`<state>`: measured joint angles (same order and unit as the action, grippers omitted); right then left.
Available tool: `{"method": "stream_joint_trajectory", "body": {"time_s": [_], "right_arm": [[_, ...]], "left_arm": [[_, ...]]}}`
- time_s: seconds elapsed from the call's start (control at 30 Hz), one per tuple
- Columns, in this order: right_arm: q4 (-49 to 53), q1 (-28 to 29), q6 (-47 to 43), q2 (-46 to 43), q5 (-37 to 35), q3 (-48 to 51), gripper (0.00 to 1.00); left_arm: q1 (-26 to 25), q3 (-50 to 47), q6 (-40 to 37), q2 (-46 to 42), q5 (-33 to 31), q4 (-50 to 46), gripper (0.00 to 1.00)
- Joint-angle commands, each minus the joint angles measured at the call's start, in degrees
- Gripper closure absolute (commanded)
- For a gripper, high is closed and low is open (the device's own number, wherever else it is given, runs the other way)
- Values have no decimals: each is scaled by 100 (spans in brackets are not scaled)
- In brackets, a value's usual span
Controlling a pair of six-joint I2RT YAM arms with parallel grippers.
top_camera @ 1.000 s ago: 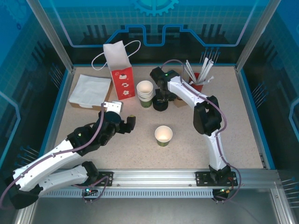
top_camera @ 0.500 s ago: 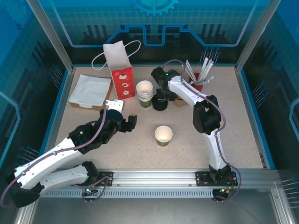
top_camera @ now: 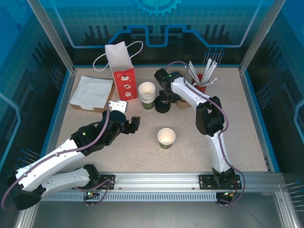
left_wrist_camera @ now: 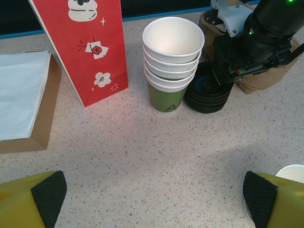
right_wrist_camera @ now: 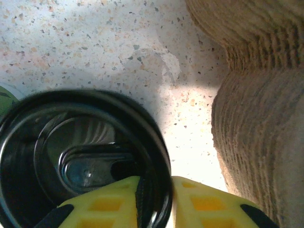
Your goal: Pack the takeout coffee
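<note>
I am watching the right gripper (right_wrist_camera: 156,186) pinching the near rim of a black lid (right_wrist_camera: 80,152). In the right wrist view its two yellow fingers (right_wrist_camera: 102,202) are sitting narrow, one inside the rim and one outside. That lid is lying on top of a stack of lids (left_wrist_camera: 206,92) near the middle of the tabletop's (top_camera: 237,137) far edge. A brown ribbed cardboard piece (right_wrist_camera: 256,104) is standing just beside the stack on its right. I cannot tell from the pictures whether the lid is lifting off the stack.

The cup (top_camera: 166,137) that is waiting for a lid is standing upright and open near the centre of the tabletop. It is dark green outside and white inside, and it is well apart from both grippers.

The left gripper (left_wrist_camera: 153,191) is hanging wide open and holding nothing, left of the centre and pointing toward the far edge. From its wrist view I am looking at a stack of cups (left_wrist_camera: 172,61), which is touching the lids on their left. A red paper bag (left_wrist_camera: 85,42) is standing upright left of that stack. White napkins (top_camera: 91,91) are lying on a brown tray (left_wrist_camera: 45,121) toward the far left corner. A red cup of straws (top_camera: 203,78) is standing near the far edge, right of the right arm.
</note>
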<state>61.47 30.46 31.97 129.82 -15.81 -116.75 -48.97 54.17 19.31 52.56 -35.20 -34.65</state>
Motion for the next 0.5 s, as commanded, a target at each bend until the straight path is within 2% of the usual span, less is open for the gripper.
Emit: {"method": "stream_joint_trajectory", "body": {"time_s": [0.0, 0.2, 0.47], "right_arm": [[52, -59, -10, 48, 36, -149, 80], [54, -59, -98, -113, -87, -150, 86], [110, -60, -202, -274, -155, -133, 86]], "left_arm": [[-2, 207, -64, 18, -65, -72, 1], [1, 225, -29, 32, -49, -51, 1], [6, 265, 99, 36, 2, -50, 1]]}}
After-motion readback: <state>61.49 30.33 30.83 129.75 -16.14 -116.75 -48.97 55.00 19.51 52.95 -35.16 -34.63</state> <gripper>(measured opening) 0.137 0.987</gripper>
